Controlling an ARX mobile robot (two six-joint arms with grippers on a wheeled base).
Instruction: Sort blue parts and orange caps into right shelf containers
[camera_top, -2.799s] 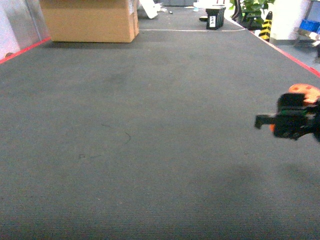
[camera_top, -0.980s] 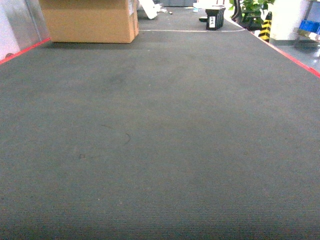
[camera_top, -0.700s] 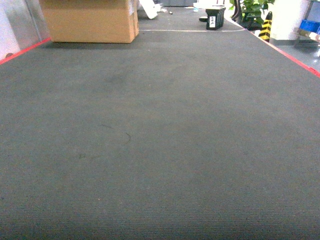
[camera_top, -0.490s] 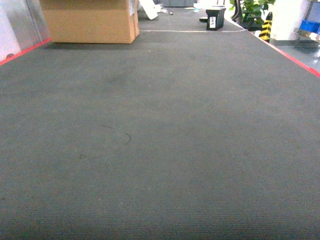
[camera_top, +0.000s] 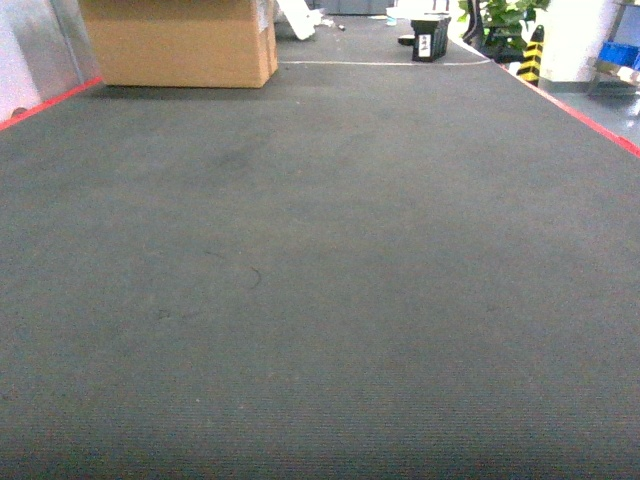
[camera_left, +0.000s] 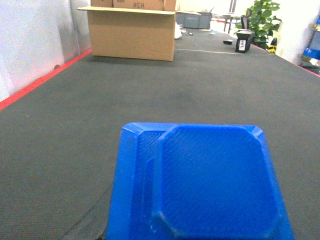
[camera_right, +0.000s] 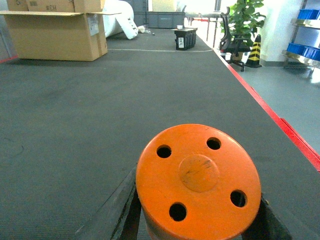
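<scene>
Carrying step, by my judgement; left claw grips a blue part (camera_left: 200, 185), filling the left wrist view over dark floor (camera_top: 320, 300); right claw, fingers (camera_right: 117, 207) flanking, clamps an orange cap (camera_right: 198, 182); neither shows from the head; next, find the shelf containers, seen at the right.

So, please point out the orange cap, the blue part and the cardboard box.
orange cap (camera_right: 198, 175): right wrist view, on its flat top with holes.
blue part (camera_left: 210, 180): left wrist view, on its wide recessed face.
cardboard box (camera_top: 175, 42): head view, on its front wall.
</scene>
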